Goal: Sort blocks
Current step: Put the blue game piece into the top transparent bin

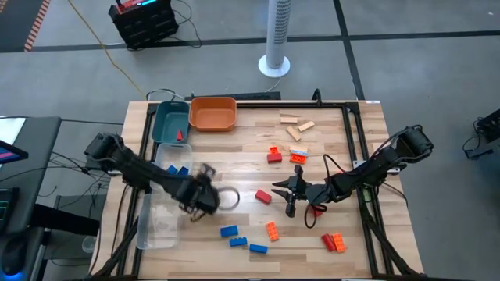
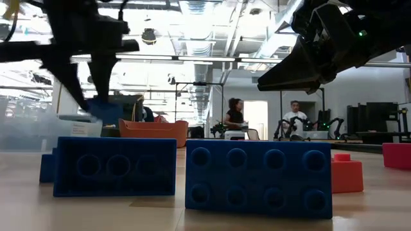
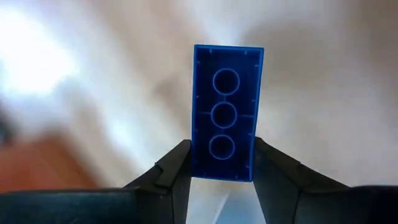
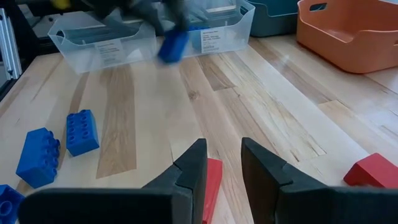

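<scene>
The left gripper [image 3: 222, 163] is clamped on a blue brick [image 3: 225, 112], its two dark fingers [image 3: 171, 171] pressing the brick's lower sides so that the hollow underside, with three round tubes, faces the wrist camera. From above, this gripper [image 1: 205, 197] hangs at the right edge of the clear tray [image 1: 153, 226], its arm reaching in from the table's left side and angling down across the tray. The right wrist view shows the same brick [image 4: 173, 45] as a blue blur in front of the tray [image 4: 99, 38].

The right gripper [image 4: 222, 163] has its fingers [image 4: 193, 165] set a narrow way apart with nothing between them, well above the table, with a red brick [image 4: 212, 177] lying on the wood beyond and below its fingertips. From above, it [image 1: 288, 190] sits near the table's middle, pointing left, with its arm bent back toward the right edge.

Three blue bricks [image 1: 241, 240] lie in a loose row near the front of the table [image 1: 344, 148], two of them filling the low view [image 2: 259, 176]. An orange brick [image 1: 272, 230] lies beside them and another orange and red pair [image 1: 336, 243] lies farther right. Red and orange bricks [image 1: 275, 154] sit at mid-table, and tan wooden blocks [image 1: 298, 126] lie near the back. The teal tray [image 1: 166, 125] holds a red brick [image 1: 179, 135], and the orange tray [image 1: 212, 114] stands beside it. More blue bricks [image 1: 177, 169] rest in the clear tray's far end.
</scene>
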`<state>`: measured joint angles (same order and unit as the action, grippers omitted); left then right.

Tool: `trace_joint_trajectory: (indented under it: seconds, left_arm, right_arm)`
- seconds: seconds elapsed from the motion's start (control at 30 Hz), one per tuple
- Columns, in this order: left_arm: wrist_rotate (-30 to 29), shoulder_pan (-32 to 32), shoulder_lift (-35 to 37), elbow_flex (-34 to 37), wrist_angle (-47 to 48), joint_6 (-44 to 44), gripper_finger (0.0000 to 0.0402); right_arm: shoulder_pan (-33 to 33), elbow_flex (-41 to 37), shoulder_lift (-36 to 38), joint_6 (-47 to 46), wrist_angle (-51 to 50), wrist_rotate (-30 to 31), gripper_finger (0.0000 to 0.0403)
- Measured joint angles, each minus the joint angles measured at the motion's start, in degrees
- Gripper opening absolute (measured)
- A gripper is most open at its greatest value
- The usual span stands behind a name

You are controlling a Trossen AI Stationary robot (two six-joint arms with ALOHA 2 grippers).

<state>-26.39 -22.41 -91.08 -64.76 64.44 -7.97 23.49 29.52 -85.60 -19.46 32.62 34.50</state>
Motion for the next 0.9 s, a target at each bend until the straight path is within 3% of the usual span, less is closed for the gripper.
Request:
trace_joint_trajectory:
  seconds: [0.2, 0.47, 0.7, 0.9]
  left_arm:
    - [-2.14, 9.0, 7.34, 1.69, 15.96, 13.55, 0.0134]
    - [4.52, 20.03, 20.92, 14.18, 17.18, 25.05, 0.0139]
    - [5.15, 23.86, 24.19, 15.39, 17.38, 27.28, 0.0213]
    - [7.74, 23.62, 22.45, 10.07, 13.84, 25.91, 0.0259]
  right_arm:
    - [0.04, 0.0, 0.0, -0.02, -0.02, -0.02, 0.0108]
    - [0.13, -0.02, 0.0, -0.04, -0.02, -0.02, 0.0108]
    - [-0.13, 0.0, 0.0, -0.02, 0.02, -0.02, 0.0108]
    - [-0.28, -0.01, 0.02, -0.02, -0.01, -0.02, 0.0108]
